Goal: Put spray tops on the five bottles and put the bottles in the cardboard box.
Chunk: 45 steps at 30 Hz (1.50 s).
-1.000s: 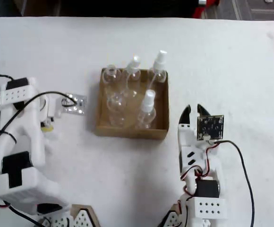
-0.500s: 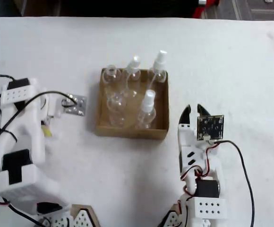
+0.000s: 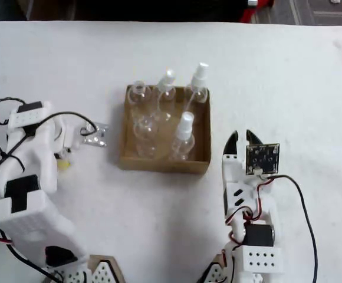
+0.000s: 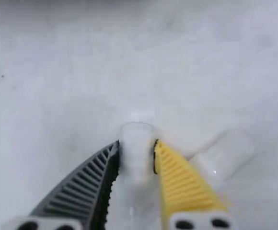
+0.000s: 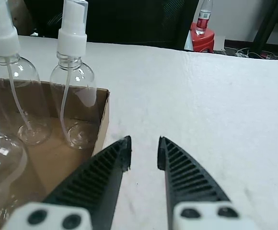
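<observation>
Your left claw [image 4: 136,154] is clamped on a white spray top [image 4: 136,143] low over the table [image 4: 57,72] in the left wrist view. A second pale piece [image 4: 224,154] lies just beside the yellow finger, so a careless lift could knock it away. From above, the cardboard box [image 3: 165,164] holds five bottles [image 3: 184,141]; come in off-centre over the far bare bottle [image 3: 138,91] or the near bare bottle [image 3: 145,128] and the top may catch the neck and tip it. In the right wrist view your right claw [image 5: 144,146] sits slightly apart, holding nothing, near the box wall, where a swing would shove the box.
</observation>
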{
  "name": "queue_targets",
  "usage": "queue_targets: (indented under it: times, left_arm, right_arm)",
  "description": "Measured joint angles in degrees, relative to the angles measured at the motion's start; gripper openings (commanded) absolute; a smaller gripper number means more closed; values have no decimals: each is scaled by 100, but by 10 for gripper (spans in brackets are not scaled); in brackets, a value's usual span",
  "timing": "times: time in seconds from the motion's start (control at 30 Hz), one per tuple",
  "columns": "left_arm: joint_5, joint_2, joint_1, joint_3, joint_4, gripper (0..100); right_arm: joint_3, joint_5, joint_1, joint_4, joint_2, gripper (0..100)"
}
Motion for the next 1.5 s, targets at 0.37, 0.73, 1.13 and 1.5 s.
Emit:
queue_targets:
  times: [0.37, 0.73, 1.13, 1.5]
  left_arm:
    - [290, -325, -62, -404, 431, 21]
    - [1811, -2365, 888, -659, 1697, 21]
    - [6374, -4316, 2215, -659, 615, 23]
    - [7244, -5732, 2646, -642, 167, 22]
  right_arm:
    - [0, 0, 0, 0, 0, 77]
    - [0, 44, 0, 0, 0, 77]
    - [0, 44, 0, 0, 0, 77]
    - [0, 44, 0, 0, 0, 77]
